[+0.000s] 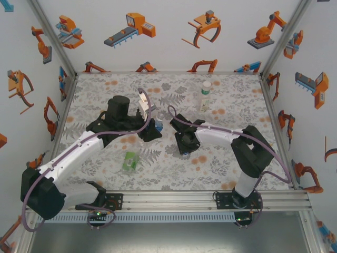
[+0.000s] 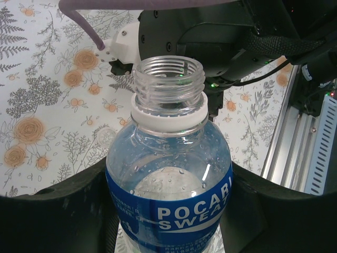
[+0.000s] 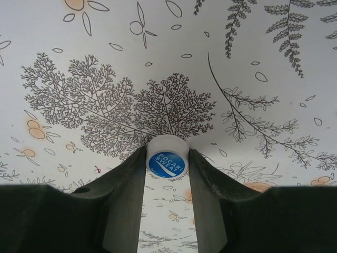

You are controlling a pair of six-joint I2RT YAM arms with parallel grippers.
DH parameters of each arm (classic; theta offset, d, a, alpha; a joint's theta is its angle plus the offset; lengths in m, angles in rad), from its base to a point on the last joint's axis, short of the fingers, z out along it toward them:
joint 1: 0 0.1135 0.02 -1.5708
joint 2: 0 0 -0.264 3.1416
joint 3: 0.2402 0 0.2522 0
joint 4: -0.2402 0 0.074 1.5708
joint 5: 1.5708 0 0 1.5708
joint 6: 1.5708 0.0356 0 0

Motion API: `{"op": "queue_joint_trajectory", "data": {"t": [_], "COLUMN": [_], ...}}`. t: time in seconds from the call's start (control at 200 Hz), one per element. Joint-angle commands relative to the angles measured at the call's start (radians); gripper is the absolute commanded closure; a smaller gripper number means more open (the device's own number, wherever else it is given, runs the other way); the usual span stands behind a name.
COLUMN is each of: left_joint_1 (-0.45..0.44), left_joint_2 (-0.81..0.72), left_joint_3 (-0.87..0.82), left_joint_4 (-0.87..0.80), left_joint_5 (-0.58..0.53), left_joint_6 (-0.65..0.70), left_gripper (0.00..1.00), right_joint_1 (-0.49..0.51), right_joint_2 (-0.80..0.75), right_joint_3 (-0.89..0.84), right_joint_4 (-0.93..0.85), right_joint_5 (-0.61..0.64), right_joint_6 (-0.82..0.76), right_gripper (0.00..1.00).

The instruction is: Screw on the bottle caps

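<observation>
My left gripper (image 2: 168, 211) is shut on the blue-labelled bottle (image 2: 168, 174), its black fingers (image 2: 58, 205) pressing the label on both sides. The bottle's threaded neck (image 2: 168, 79) is bare and open at the top. My right gripper (image 3: 167, 161) is shut on a white bottle cap (image 3: 167, 158) with a blue printed top, pinched between its fingertips just above the floral cloth. From above, the left gripper (image 1: 154, 129) and the right gripper (image 1: 184, 141) stand close together mid-table. A green-labelled bottle (image 1: 130, 161) lies on its side. A slim bottle (image 1: 205, 96) stands upright at the back.
The right arm's black body (image 2: 226, 42) hangs just behind the held bottle's neck. An aluminium rail (image 1: 210, 197) runs along the near edge. White printed walls close the table on three sides. The floral cloth (image 1: 231, 153) is bare at the front right.
</observation>
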Motion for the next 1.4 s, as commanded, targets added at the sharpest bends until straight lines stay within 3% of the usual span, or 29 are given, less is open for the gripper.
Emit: {"op": "queue_joint_trajectory", "data": {"t": [0.0,0.31,0.646,0.841,1.001,1.162,1.392], "left_joint_1": [0.001,0.001,-0.018,-0.072,-0.155,-0.177,-0.206], "left_joint_2": [0.002,0.001,-0.043,-0.057,-0.032,-0.017,-0.031], "left_joint_3": [0.016,0.017,0.03,0.06,0.11,0.145,0.139], "left_joint_4": [0.019,-0.031,-0.147,-0.229,-0.302,-0.338,-0.338], "left_joint_5": [0.031,0.02,0.0,-0.002,-0.112,-0.128,-0.117], "left_joint_6": [-0.013,0.058,0.284,0.423,0.506,0.512,0.554], "left_gripper": [1.0,1.0,1.0,1.0,1.0,1.0,1.0], "right_joint_1": [0.008,0.006,0.006,0.006,0.006,0.011,0.033], "right_joint_2": [-0.003,-0.086,-0.415,-0.55,-0.609,-0.653,-0.666], "right_joint_3": [0.025,0.001,-0.053,0.005,0.058,0.088,0.113], "right_joint_4": [-0.02,-0.005,0.118,0.135,0.132,0.125,0.12], "right_joint_5": [-0.003,0.027,0.006,-0.132,-0.293,-0.47,-0.61], "right_joint_6": [0.003,0.005,-0.163,-0.361,-0.512,-0.678,-0.82], "right_gripper": [0.64,0.77,0.78,0.78,0.79,0.78,0.8]}}
